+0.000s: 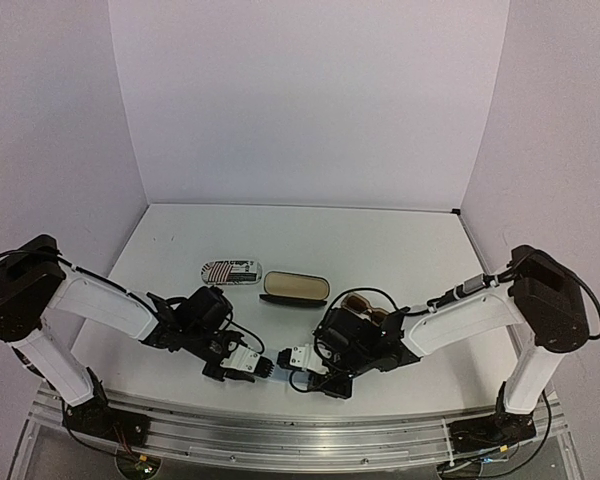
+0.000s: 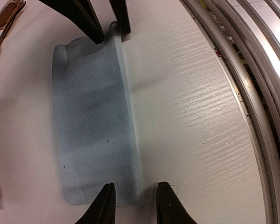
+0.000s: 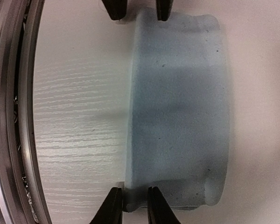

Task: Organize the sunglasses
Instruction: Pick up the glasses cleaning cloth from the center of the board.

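White table, top view: brown sunglasses are seen at 4 o'clock of the black case. Left wrist view: the blue cloth is best lifted evenly at both ends; the left gripper is narrowly parted astride its edge. Right wrist view: the right gripper is closing astride that edge.
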Controlling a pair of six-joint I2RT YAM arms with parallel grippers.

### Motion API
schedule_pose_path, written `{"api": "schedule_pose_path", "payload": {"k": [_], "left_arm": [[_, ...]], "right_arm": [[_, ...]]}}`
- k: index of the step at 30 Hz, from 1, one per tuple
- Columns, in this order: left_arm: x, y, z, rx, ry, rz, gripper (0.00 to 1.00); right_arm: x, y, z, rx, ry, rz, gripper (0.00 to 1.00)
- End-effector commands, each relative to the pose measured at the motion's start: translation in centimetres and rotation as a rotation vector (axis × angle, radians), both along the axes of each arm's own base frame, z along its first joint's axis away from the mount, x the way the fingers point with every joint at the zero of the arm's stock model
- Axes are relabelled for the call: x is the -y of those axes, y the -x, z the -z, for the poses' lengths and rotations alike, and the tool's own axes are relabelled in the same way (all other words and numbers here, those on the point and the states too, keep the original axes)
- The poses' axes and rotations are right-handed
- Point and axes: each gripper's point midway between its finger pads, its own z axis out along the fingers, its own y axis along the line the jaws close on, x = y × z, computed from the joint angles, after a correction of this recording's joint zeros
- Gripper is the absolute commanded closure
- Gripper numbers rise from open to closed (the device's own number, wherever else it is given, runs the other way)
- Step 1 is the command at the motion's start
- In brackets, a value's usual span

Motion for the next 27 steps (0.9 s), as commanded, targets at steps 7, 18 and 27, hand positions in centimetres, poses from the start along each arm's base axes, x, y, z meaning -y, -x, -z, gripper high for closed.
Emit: {"api": "schedule_pose_path", "payload": {"k": [7, 18, 27], "left_arm": [[-1.2, -0.2, 2.1, 0.032, -0.078, -0.002, 0.84], [-0.2, -1.1, 1.4, 0.030, -0.072, -0.023, 1.00], [1.5, -1.9, -3.0, -0.099, -0.031, -0.146, 1.00]], "right_arm": [[0.0, -0.4, 0.4, 0.009, 0.045, 0.013, 0.94], [-0.5, -0.7, -1.0, 0.013, 0.012, 0.031, 1.00], [-0.7, -2.3, -5.1, 0.015, -0.089, 0.091, 1.00]]}}
